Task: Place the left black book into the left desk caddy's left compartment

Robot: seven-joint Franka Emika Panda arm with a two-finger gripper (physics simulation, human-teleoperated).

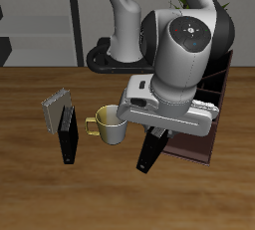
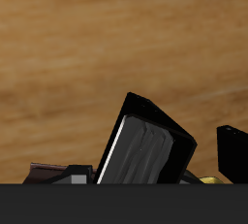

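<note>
My gripper (image 1: pixel 155 134) is shut on the left black book (image 1: pixel 149 153), which hangs tilted under the hand over the wooden table. In the wrist view the book (image 2: pixel 145 150) shows its black cover and pale grey page edges, held at a slant. The left desk caddy (image 1: pixel 221 97), a dark reddish-brown box, stands just behind and beside the hand, and the arm hides most of it. Some of its compartments can be made out beside the arm. The fingers are hidden under the hand in the exterior view.
The second black book (image 1: pixel 68 140) stands beside a grey striped book (image 1: pixel 54 109) across the table; it also shows in the wrist view (image 2: pixel 232 152). A yellow mug (image 1: pixel 110 125) stands between it and the held book. The robot base is at the back.
</note>
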